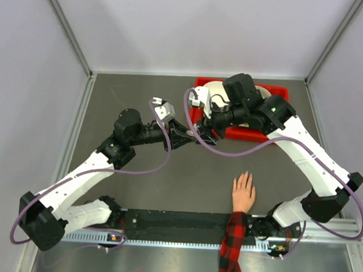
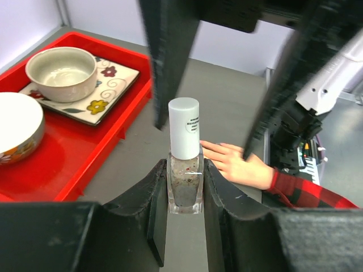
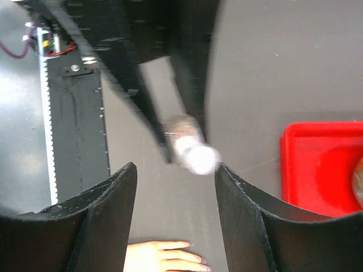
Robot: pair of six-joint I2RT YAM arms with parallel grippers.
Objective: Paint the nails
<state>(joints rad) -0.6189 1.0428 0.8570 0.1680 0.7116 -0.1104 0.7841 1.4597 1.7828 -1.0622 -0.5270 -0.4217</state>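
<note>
At the near edge of the tabletop (image 1: 178,191), a hand (image 1: 243,193) in a red-and-black plaid sleeve (image 1: 232,248) lies flat with the palm down. Its fingers point away from the arm bases. The nails (image 1: 246,176) sit at the tips of its 5 fingers, too small here to tell their colour.

Further in, apart from the hand, the left gripper (image 2: 185,170) has its jaws clamped on a small glass bottle (image 2: 185,192) with a white cap (image 2: 184,127). The right gripper (image 3: 174,170) hangs at the cap with its 2 jaws apart, 1 on each side of it. I cannot tell if they touch it.

At the far side stands a red tray (image 2: 85,164) holding 2 bowls, 1 of them (image 2: 61,72) on a flowered square plate (image 2: 110,93).
</note>
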